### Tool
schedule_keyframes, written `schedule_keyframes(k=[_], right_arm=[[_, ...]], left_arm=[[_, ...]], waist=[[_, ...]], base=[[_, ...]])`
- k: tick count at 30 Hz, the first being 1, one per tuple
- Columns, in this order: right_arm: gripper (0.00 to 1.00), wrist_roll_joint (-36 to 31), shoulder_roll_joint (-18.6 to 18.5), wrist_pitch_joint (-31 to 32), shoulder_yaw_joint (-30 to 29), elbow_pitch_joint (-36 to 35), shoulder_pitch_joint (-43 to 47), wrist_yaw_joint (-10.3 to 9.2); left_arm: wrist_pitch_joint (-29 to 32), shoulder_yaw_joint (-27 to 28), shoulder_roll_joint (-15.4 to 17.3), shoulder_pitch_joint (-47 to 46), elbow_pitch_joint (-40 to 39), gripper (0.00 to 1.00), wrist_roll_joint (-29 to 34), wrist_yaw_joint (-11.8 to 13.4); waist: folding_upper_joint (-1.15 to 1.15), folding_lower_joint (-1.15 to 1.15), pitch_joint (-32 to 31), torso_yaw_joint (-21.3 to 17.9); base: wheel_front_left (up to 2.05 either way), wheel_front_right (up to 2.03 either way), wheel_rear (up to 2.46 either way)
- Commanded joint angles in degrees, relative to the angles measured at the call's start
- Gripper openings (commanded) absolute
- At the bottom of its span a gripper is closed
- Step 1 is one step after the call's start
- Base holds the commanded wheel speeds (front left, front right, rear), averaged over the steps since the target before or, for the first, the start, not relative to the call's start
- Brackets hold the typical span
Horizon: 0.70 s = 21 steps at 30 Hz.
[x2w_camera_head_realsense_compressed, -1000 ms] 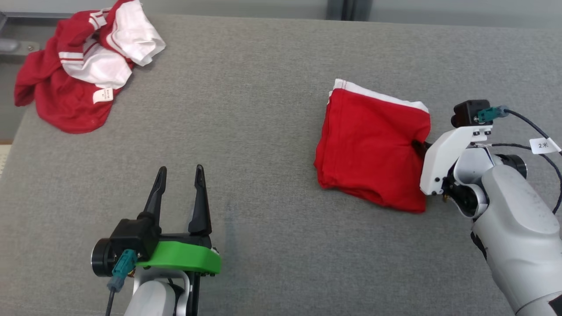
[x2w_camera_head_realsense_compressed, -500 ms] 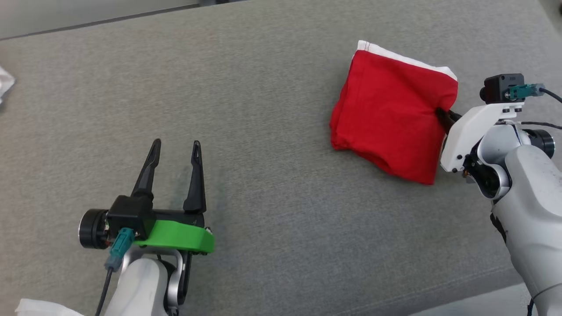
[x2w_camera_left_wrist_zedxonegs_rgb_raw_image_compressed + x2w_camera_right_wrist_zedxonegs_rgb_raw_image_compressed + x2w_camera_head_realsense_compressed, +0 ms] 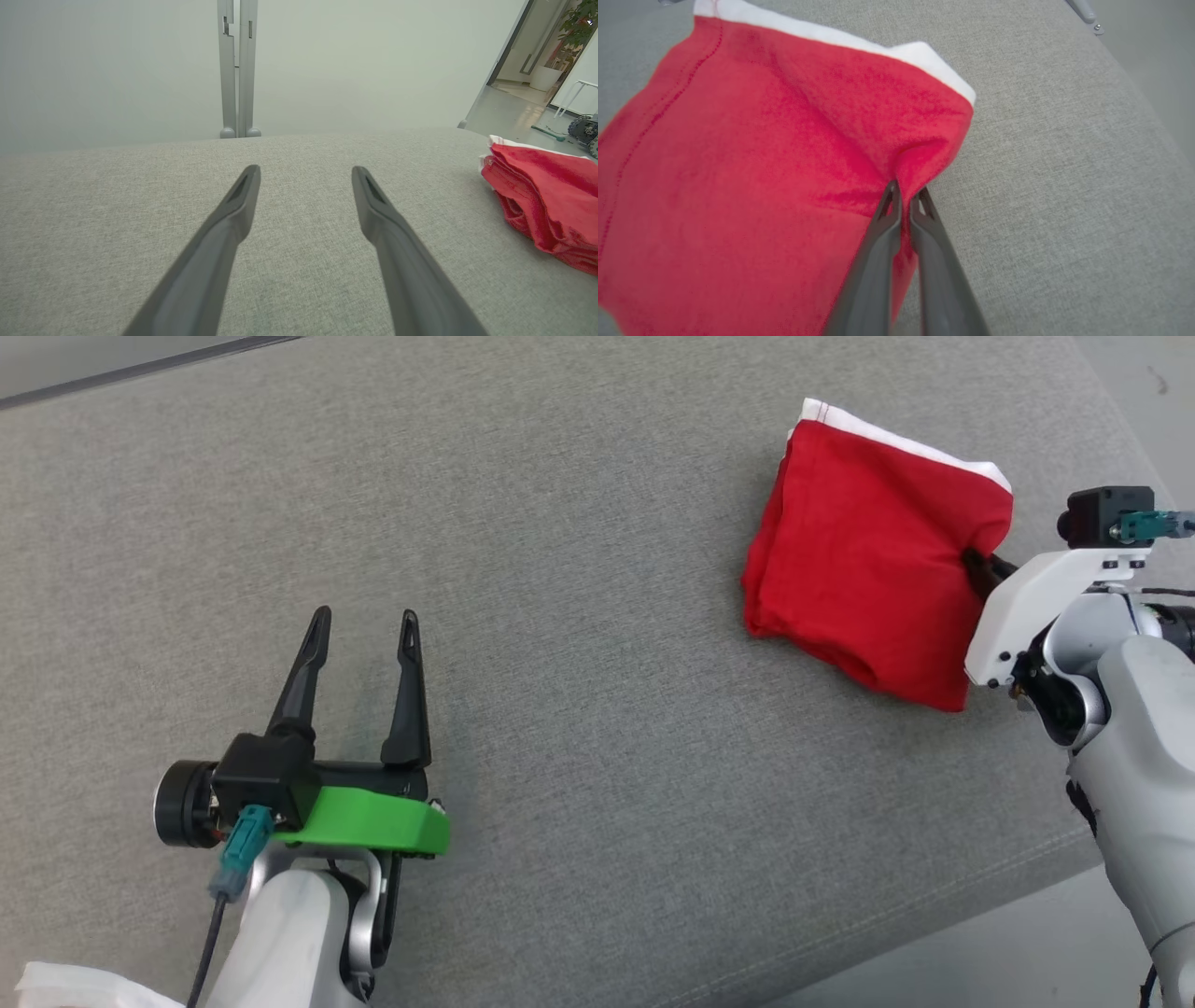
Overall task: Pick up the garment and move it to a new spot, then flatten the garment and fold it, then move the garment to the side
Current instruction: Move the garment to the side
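The folded red garment (image 3: 868, 551) with a white edge band lies at the far right of the grey fabric surface (image 3: 579, 569), near its right edge. The right gripper (image 3: 976, 565) meets the garment at its right side; the jaws are clenched on a pinch of red cloth, which puckers around the tips in the right wrist view (image 3: 906, 191). The left gripper (image 3: 362, 625) hovers over bare surface at the lower left, well apart from the garment, with jaws released and spread wide. In the left wrist view the garment (image 3: 546, 196) lies to the right of the parted fingers (image 3: 233, 214).
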Motion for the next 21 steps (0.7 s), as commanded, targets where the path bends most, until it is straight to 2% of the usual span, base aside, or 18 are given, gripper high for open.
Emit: schedule_keyframes(k=[1, 8, 12, 21], right_arm=[[0.00, -1.0, -0.8, -0.6, -0.4, 0.7, -1.5, -0.04], [0.00, -5.7, -4.3, -2.1, -3.9, 5.9, -7.1, -0.04], [0.00, -10.7, -8.9, -3.3, -5.3, 9.0, -10.6, -0.06], [0.00, -19.4, -14.8, -4.1, -10.5, 14.9, -15.8, -0.06]], left_arm=[[-0.2, 0.5, 0.5, 0.0, -0.6, 1.00, -0.2, 0.6], [-0.3, 0.5, 0.8, -0.6, -2.3, 1.00, -0.3, 0.9], [-0.2, 0.5, 1.0, -0.8, -2.9, 1.00, -0.3, 1.2], [-0.4, 0.6, 1.5, 0.1, -4.5, 1.00, -0.3, 2.0]], waist=[[0.00, 0.00, 0.8, 2.7], [0.00, 0.00, 2.7, 7.8], [0.00, 0.00, 3.7, 10.9], [0.00, 0.00, 5.2, 15.8]], base=[[0.00, 0.00, 0.00], [0.00, 0.00, 0.00], [0.00, 0.00, 0.00], [0.00, 0.00, 0.00]])
